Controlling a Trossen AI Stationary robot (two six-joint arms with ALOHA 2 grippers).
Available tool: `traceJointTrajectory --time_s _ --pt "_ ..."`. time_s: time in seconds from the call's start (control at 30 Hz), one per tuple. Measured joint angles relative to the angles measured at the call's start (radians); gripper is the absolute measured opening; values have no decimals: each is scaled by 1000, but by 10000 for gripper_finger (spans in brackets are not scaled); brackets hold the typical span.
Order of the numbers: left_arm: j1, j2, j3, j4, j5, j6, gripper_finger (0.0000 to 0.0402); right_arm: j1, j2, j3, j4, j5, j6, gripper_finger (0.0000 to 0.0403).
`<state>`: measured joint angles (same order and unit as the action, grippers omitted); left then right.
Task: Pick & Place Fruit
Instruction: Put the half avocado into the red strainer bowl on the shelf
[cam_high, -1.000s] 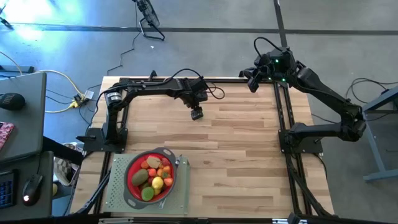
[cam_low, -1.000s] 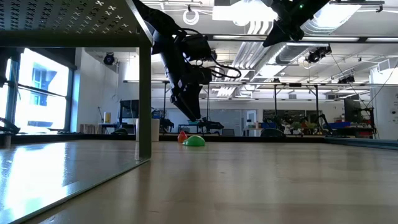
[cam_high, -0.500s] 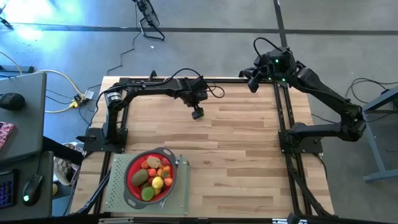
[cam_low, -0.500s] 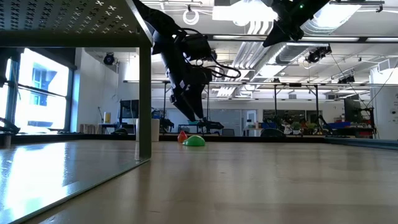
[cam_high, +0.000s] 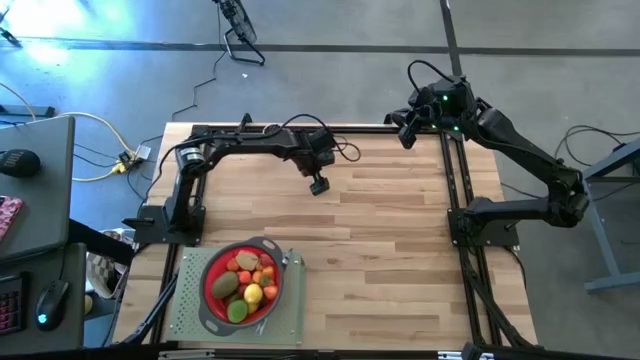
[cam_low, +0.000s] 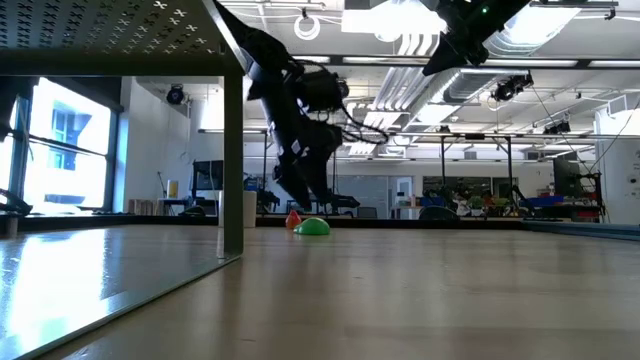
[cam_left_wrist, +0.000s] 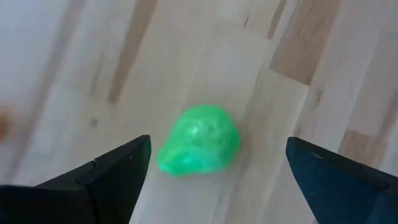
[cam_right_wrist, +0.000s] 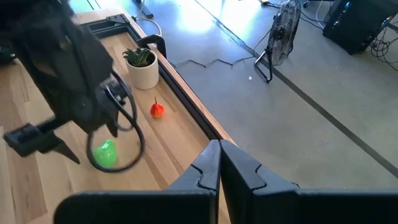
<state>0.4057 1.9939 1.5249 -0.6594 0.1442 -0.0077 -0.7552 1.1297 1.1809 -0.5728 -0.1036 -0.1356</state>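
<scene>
A green toy fruit (cam_left_wrist: 199, 140) lies on the wooden table (cam_high: 400, 250) near its far edge; it also shows in the low view (cam_low: 315, 227). My left gripper (cam_left_wrist: 217, 146) hangs open just above it, one finger on either side, touching nothing. In the high view my left gripper (cam_high: 318, 186) hides this fruit. A small red fruit (cam_right_wrist: 157, 110) lies a little beyond it. Several more fruits (cam_high: 245, 283) fill the red strainer (cam_high: 203, 287) near the front left. My right gripper (cam_high: 403, 132) waits shut, raised at the far right corner.
A small white pot with a green plant (cam_right_wrist: 142, 68) stands by the table's far edge, close to the red fruit. The strainer sits on a grey-green board (cam_high: 185, 315). Black frame rails (cam_high: 455, 190) run along the table's sides. Bare wood lies in the middle and right.
My left gripper has sunk a little toward the green fruit; the fruit has stayed where it lay.
</scene>
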Motion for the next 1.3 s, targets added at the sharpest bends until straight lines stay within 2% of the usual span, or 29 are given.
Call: traceJointTrajectory --time_s 0.13,0.5,0.83,0.97,1.3 --pt "-4 41 -1 9 25 -1 367 0 0 0 0 0 0 3" --pt "-7 106 3 35 14 8 367 0 0 0 0 0 -1 3" --pt "-7 115 3 32 -19 6 364 0 0 0 0 0 -22 3" --pt "-8 116 3 32 -24 3 338 0 0 0 0 0 -23 3" --pt "-7 118 2 32 -53 -9 233 0 0 0 -1 0 -23 3"
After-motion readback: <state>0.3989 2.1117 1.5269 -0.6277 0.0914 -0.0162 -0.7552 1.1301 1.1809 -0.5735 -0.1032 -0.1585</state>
